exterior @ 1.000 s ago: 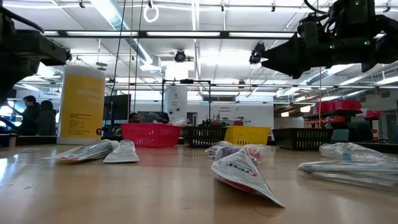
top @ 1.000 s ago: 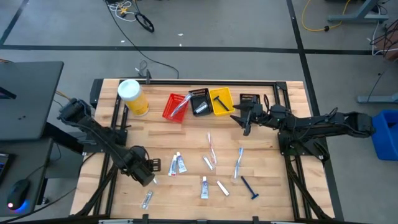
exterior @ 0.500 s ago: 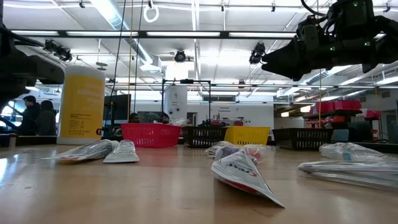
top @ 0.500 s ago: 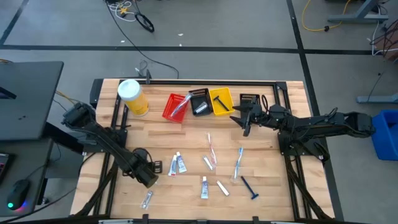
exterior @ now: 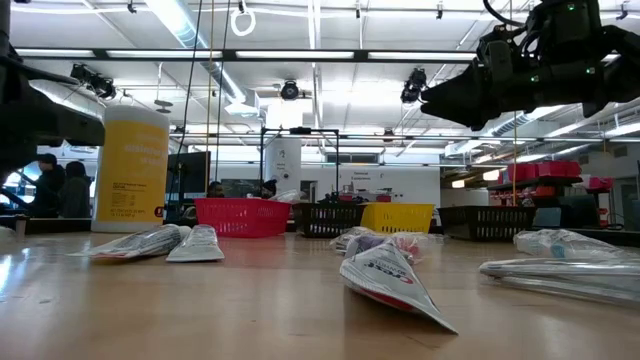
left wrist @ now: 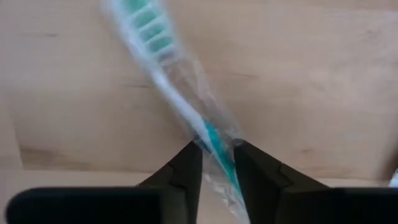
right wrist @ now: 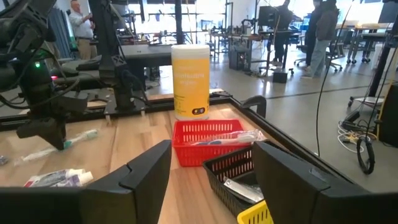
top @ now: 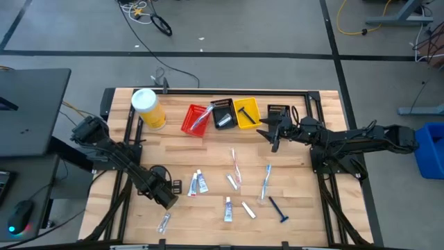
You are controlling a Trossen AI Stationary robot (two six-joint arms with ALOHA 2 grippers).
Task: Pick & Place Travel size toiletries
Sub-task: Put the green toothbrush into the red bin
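A toothbrush in a clear wrapper (left wrist: pixel 180 93), one of the travel size toiletries, lies flat on the wooden table near its front left. Its tail end (top: pixel 164 222) shows past my left gripper (left wrist: pixel 216 152), which stands over it, points down and is closing on it. The right wrist view shows the same gripper (right wrist: pixel 48 135) on the toothbrush (right wrist: pixel 78 137). More toiletries lie mid-table: tubes (top: pixel 198 182), toothbrushes (top: pixel 266 182) and a dark blue razor (top: pixel 279 208). My right gripper (top: pixel 267 134) hangs open and level above the table by the bins, touching nothing. My left gripper is closing on the toothbrush's handle (left wrist: pixel 208 134) near the toothbrush's middle, through the clear wrapper, between its two fingers. The fingers come from above, pointing down, and lie across the handle. The toothbrush lies flat on the table.
A row of slotted bins stands at the far edge: red (top: pixel 195 119), black (top: pixel 222 113), yellow (top: pixel 246 112), black (top: pixel 279 111). A yellow canister with a white lid (top: pixel 148 107) stands at the far left. Bare wood lies between the bins and the scattered items.
My left gripper has sunk toward the table, onto the wrapped toothbrush. The toothbrush has stayed where it lay.
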